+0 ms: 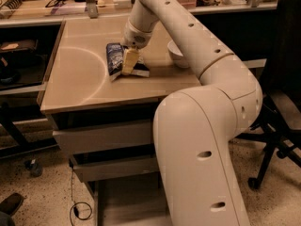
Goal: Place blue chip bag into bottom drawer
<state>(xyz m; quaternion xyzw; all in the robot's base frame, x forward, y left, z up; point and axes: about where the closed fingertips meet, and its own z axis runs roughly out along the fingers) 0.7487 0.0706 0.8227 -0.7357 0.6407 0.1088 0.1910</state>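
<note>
The blue chip bag (114,59) is on the tan tabletop (80,81), near its middle. It is buckled up in the middle, with a dark corner lying flat to the right. My gripper (130,62) comes down from the arm above, and its yellowish fingers (130,60) are closing on the bag's right side. The bottom drawer (127,204) is pulled out at floor level under the table. Its flat floor shows, and my arm's big white link (197,159) hides its right part.
A white bowl (177,54) stands on the table right of the bag, partly behind my arm. The top drawer (103,136) and middle drawer (115,167) are slightly out. A black chair (282,102) stands at the right. A cable (77,210) lies on the floor.
</note>
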